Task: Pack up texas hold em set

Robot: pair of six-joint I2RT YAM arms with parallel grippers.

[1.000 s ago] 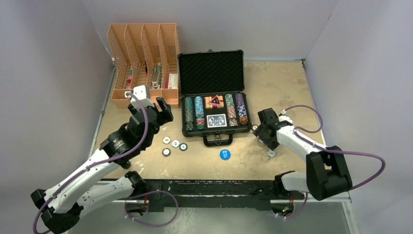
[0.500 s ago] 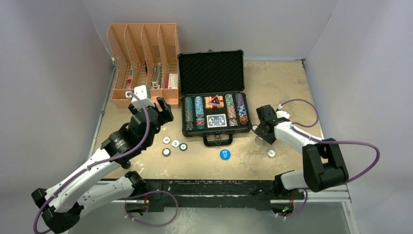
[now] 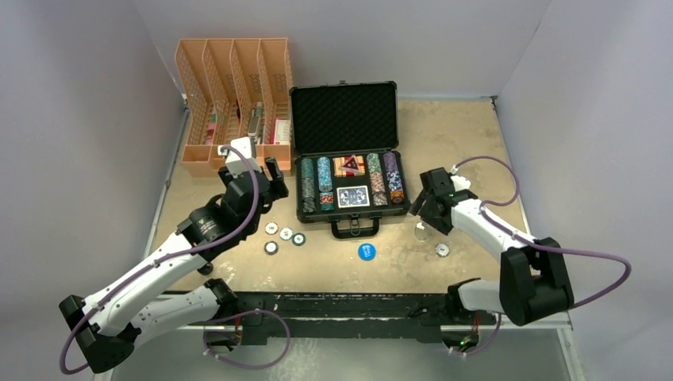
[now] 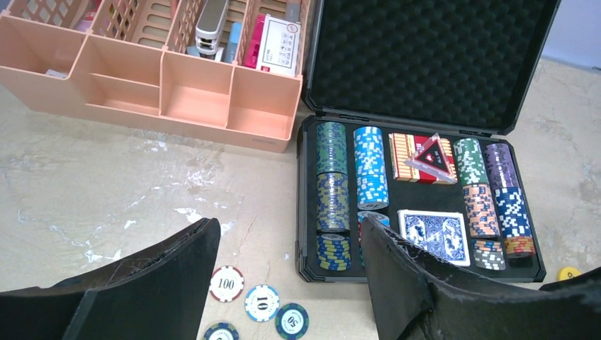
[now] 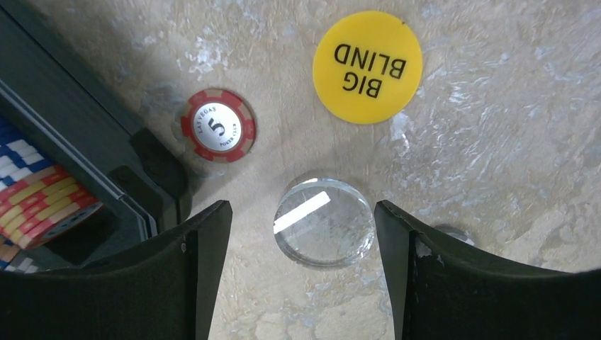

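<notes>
The black case (image 3: 345,119) lies open at the table's middle, with rows of chips (image 3: 324,182), a red deck (image 3: 349,165) and a blue deck (image 3: 354,196). Several loose chips (image 3: 284,234) lie left of its handle; a blue disc (image 3: 366,252) lies in front and one chip (image 3: 442,249) to the right. My left gripper (image 4: 287,234) is open and empty above the loose chips (image 4: 261,302), beside the case (image 4: 425,57). My right gripper (image 5: 303,212) is open, straddling a clear disc (image 5: 324,222) on the table. A yellow "BIG BLIND" disc (image 5: 367,66) and a red 5 chip (image 5: 217,126) lie just beyond it.
An orange slotted organiser (image 3: 234,95) with small items stands at the back left, touching the case's left side; it also shows in the left wrist view (image 4: 163,85). The case's front right corner (image 5: 85,142) is close to my right gripper's left finger.
My right gripper has barely moved, still near the case's front right corner, over the clear disc. My left gripper has barely moved.
</notes>
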